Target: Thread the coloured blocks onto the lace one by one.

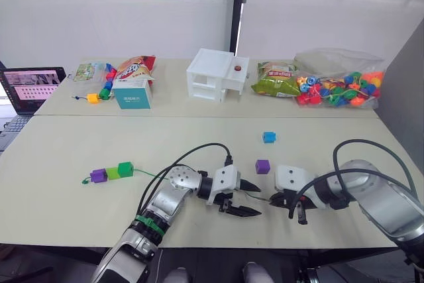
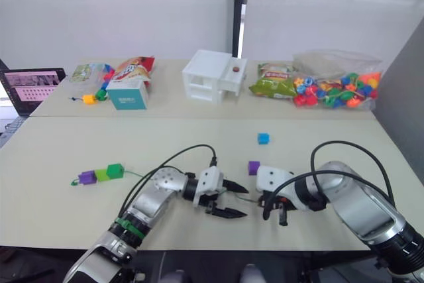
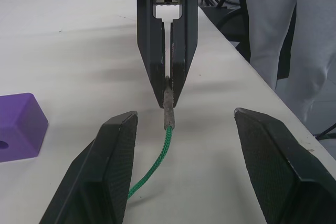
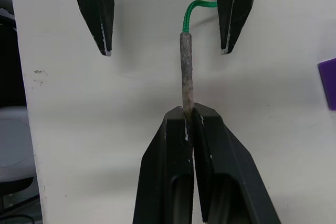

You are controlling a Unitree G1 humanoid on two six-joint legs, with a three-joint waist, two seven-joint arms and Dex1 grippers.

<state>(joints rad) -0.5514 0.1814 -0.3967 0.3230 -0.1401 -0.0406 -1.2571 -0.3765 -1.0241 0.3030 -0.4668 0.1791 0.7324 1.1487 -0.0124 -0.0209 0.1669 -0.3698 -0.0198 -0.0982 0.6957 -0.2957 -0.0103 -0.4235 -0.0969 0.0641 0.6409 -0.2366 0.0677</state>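
The lace [image 4: 186, 72] is pinched by its stiff dark tip between the closed fingers of the right hand [image 1: 275, 200], near the front edge of the table [image 1: 66, 150]. The left hand [image 1: 246, 198] is held spread wide just opposite, its two fingers [image 3: 105, 166] flanking the green cord without touching it; nothing is grasped by it. In the right wrist view the tip is seen running straight out from the clenched fingers towards the gap of the left hand, and the cord curls away behind it.

From there the cord is laid leftward across the table to three blocks already strung on its far end: a dark green block [image 1: 125, 169], a light green block [image 1: 112, 173] and a purple block [image 1: 98, 175], set touching in a row. A loose purple block [image 1: 262, 166] lies just beyond the two hands, and a blue block [image 1: 268, 137] lies farther back, well apart from it.

At the rear of the table a white box [image 1: 215, 75], a bag of beads [image 1: 339, 88] and a laptop [image 1: 30, 87] are seen.
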